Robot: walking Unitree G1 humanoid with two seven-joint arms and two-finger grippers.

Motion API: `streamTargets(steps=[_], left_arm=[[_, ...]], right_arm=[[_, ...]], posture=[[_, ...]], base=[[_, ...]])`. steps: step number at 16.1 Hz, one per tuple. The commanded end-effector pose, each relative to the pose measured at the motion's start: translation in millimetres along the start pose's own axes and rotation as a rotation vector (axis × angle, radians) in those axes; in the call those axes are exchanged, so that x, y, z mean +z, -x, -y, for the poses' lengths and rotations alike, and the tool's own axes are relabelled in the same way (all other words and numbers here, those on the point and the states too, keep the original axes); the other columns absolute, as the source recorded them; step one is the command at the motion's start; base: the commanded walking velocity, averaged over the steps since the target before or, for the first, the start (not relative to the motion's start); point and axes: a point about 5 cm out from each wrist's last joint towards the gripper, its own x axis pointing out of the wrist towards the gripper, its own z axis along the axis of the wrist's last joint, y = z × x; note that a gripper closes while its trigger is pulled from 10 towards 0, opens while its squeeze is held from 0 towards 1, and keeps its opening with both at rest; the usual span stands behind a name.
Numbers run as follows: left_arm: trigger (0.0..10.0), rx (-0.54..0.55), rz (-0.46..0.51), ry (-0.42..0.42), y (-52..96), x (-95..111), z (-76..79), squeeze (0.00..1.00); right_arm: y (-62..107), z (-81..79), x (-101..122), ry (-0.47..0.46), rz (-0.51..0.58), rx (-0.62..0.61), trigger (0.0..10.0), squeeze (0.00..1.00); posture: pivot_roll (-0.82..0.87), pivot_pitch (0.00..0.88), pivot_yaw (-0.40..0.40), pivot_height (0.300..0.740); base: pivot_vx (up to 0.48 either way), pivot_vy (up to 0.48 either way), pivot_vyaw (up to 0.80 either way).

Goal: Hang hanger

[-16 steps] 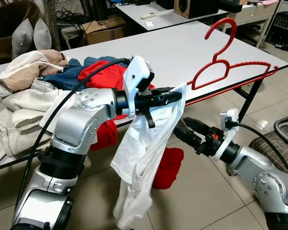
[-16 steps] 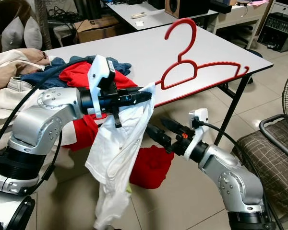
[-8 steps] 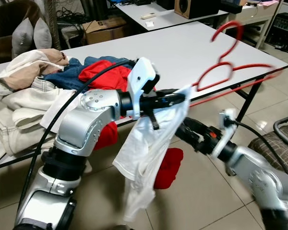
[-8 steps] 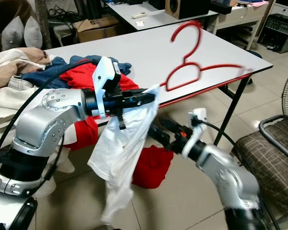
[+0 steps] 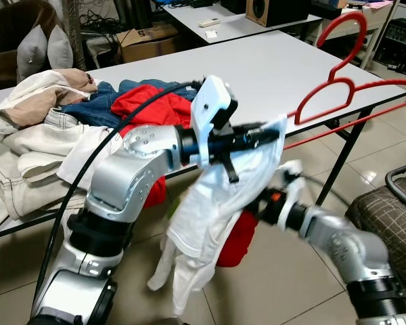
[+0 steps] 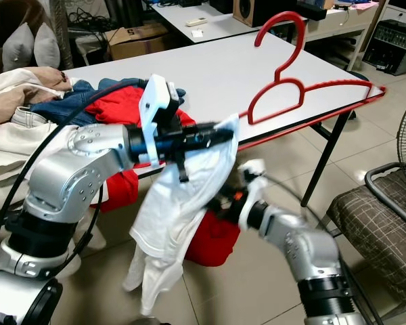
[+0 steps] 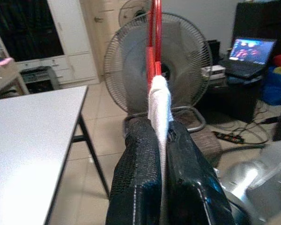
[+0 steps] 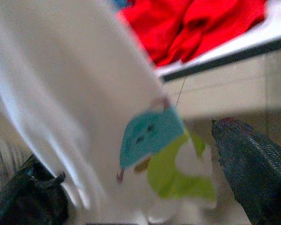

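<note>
- The left gripper point(image 5: 274, 134) is raised in front of the robot, over the near edge of the white table point(image 5: 271, 74), with its two black fingers point(image 7: 136, 173) pressed together on a fold of the white shirt point(image 5: 216, 210).
- The shirt hangs down from that pinch in a loose drape toward the tiled floor point(image 5: 284, 284), its lower part bunched and dangling well below the table edge.
- The red hanger point(image 5: 345, 88) sticks out to the right from the same pinch point, tilted, its hook point(image 5: 345, 34) up and to the far right above the table's right corner; its long bottom bar runs along and just past the table's right edge.
- In the left wrist view the hanger point(image 7: 154, 42) appears edge-on as a thin red strip rising straight beyond the fingertips, with the white cloth point(image 7: 159, 108) squeezed between the fingers.
- The right gripper point(image 8: 145, 173) is low and near, under the table edge and behind the hanging shirt; its arm point(image 5: 338, 237) is blurred.
- In the right wrist view its two fingers point(image 8: 253, 164) stand spread apart, with the white fabric and a blue and green printed patch point(image 8: 154, 140) lying between them, not clearly gripped.
- A heap of clothes point(image 5: 47, 128) in cream, denim blue and red covers the left part of the table; more red cloth point(image 5: 240, 237) hangs below the edge behind the shirt.
- A standing fan point(image 7: 154, 70) is in the room to the right.
</note>
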Motion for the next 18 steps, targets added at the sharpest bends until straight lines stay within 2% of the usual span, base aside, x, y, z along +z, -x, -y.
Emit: streamTargets(steps=[1, 5, 9, 10, 11, 15, 16, 17, 18], left_arm=[[0.0, 0.024, 0.018, -0.044, -0.3, 9.1, -4.7, 0.0], [0.0, 0.039, 0.036, -0.051, -0.8, 14.1, -7.6, 0.0], [0.0, 0.093, 0.041, -0.073, 4.7, 17.9, -18.5, 0.0], [0.0, 0.116, 0.037, -0.084, 9.2, 19.1, -24.0, 0.0], [0.0, 0.131, 0.032, -0.091, 12.7, 19.5, -28.0, 0.0], [0.0, 0.168, -0.016, -0.128, 26.5, 14.0, -38.4, 0.0], [0.0, 0.174, -0.027, -0.13, 30.3, 12.2, -40.5, 0.0], [0.0, 0.174, -0.029, -0.13, 31.1, 11.8, -40.9, 0.0], [0.0, 0.182, -0.051, -0.141, 36.7, 8.1, -43.4, 0.0]], right_arm=[[-0.1, -3.0, -5.9, 0.013, -0.043, 0.024, 10.0, 0.0], [6.6, 4.4, -31.4, -0.009, -0.203, 0.005, 10.0, 0.0], [24.0, 16.5, -59.6, -0.043, -0.33, -0.049, 10.0, 0.0], [32.9, 21.2, -67.3, -0.063, -0.358, -0.074, 4.4, 0.0], [39.9, 24.9, -72.1, -0.076, -0.371, -0.093, 0.0, 0.0], [72.8, 37.3, -79.3, -0.105, -0.373, -0.165, 0.0, 0.0], [82.6, 42.1, -76.9, -0.111, -0.356, -0.197, 0.0, 0.0], [84.6, 43.2, -76.4, -0.111, -0.352, -0.205, 0.0, 0.0], [99.8, 53.2, -67.5, -0.126, -0.296, -0.27, 0.0, 0.0]], posture=[[0.03, 0.016, 0.069, 0.74], [0.03, 0.02, 0.069, 0.74], [0.03, 0.018, 0.063, 0.74], [0.03, 0.017, 0.062, 0.74], [0.02, 0.018, 0.061, 0.74], [0.02, 0.018, 0.055, 0.74], [0.02, 0.018, 0.055, 0.74], [0.02, 0.018, 0.055, 0.74], [0.02, 0.02, 0.055, 0.74]], base=[[0.0, 0.0, 0.0], [0.0, 0.0, 0.0], [0.0, 0.0, 0.0], [0.0, 0.0, 0.0], [0.0, 0.0, 0.0], [0.0, 0.0, 0.0], [0.0, 0.0, 0.0], [0.0, 0.0, 0.0], [0.0, 0.0, 0.0]])
